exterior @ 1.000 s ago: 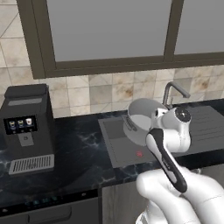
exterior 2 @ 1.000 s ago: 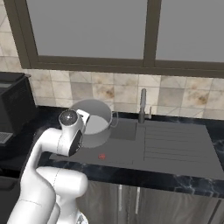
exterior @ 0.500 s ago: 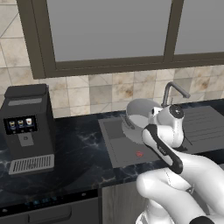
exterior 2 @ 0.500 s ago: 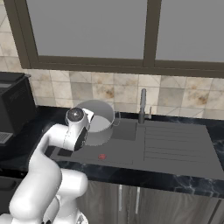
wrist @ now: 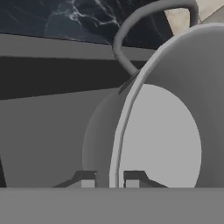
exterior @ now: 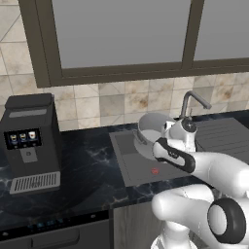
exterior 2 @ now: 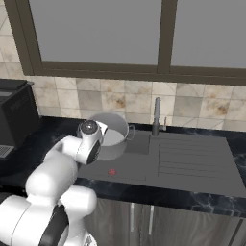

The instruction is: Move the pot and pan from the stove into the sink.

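While one tall silver-grey pot (exterior: 154,132) hangs over the sink (exterior 2: 144,163) basin beside one curved faucet (exterior 2: 156,115), the gripper (wrist: 109,180) pinches its rim. One loop handle (wrist: 135,30) shows, and the inside is pale and bare.

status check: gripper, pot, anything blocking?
Gripper straddles pot rim, closure unclear. Pot above sink basin. Faucet beside it, not blocking.

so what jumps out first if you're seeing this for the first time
The silver pot stands out, held over the sink basin near the faucet. In the hand view the end effector has a finger on each side of the pot's rim. A black coffee machine stands on the dark counter at the left.
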